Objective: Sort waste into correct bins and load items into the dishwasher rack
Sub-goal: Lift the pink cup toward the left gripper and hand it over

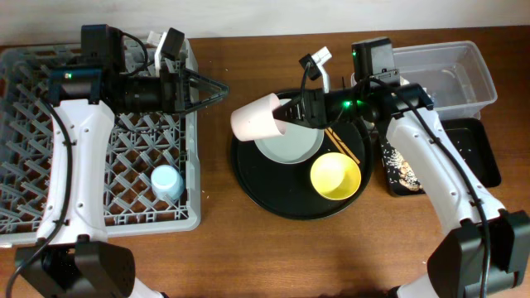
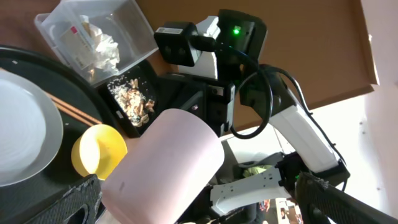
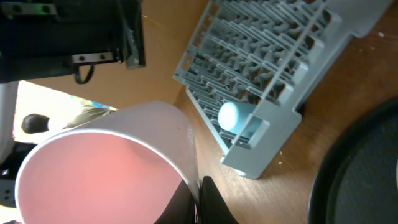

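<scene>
Large square grey plastic rack (image 1: 141, 220): table left, with the small light-blue cup (image 1: 166, 181) in its near right part. Large round black tray (image 1: 265, 194): centre, carrying the pale grey round plate (image 1: 290, 145), the yellow bowl (image 1: 335, 175) before it and the thin wooden chopsticks (image 1: 344, 147) right of the plate. Clear plastic rectangular tub (image 1: 464, 74): rear right, with the flat black rectangular tray (image 1: 480, 157) before it.

Pink cup (image 1: 256, 117), yellow bowl (image 1: 335, 175), lt-blue cup (image 1: 166, 181), grey rack (image 1: 157, 220).

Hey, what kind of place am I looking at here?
Probably a robotics lab bench staged as a dish-clearing station: a left arm and right arm at a wooden table, a dishwasher rack, a tub holding waste, and a tray with a plate and bowl.
</scene>
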Robot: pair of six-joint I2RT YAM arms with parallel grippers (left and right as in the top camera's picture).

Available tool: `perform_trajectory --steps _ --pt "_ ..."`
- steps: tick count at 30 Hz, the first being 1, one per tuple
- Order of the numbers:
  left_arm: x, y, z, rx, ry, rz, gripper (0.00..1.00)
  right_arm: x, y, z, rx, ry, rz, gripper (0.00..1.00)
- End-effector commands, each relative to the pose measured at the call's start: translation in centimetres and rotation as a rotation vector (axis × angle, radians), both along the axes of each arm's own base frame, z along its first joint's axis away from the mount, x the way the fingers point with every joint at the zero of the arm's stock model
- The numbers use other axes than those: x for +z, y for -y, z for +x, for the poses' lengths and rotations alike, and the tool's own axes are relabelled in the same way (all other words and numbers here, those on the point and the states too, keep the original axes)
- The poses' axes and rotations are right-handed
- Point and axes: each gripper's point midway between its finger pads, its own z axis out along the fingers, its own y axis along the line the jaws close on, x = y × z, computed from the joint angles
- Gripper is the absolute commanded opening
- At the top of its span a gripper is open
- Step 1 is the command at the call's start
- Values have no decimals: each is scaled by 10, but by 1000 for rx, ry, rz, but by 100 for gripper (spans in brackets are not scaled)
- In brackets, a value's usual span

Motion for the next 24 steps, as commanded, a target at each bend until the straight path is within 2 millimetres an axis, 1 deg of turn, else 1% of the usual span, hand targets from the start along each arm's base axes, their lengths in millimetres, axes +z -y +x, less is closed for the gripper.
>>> perform_trajectory --steps 1,2,3,7,12,16,20,21,24 --pt "14 5 -5 -45 60 -68 99 11 -2 -5 42 20 50 4" --pt "17 5 -7 -54 76 -84 99 11 -2 -5 39 16 52 4" --pt "18 5 -7 -59 93 -86 99 17 -3 -5 55 35 75 4" --pt "18 8 -9 -72 128 -84 99 29 -5 -4 78 52 120 4" --pt "16 11 -9 -82 153 -71 99 43 0 5 64 66 160 4" --pt "15 17 -12 -98 153 -70 99 55 -2 14 46 96 177 4" --pt "15 28 -18 -129 151 -73 99 57 -3 25 -12 114 162 4" --pt "17 34 -21 -149 152 -84 99 55 -6 27 -24 116 153 4" --pt "21 41 -26 -177 161 -104 99 57 -13 26 -18 134 154 4"
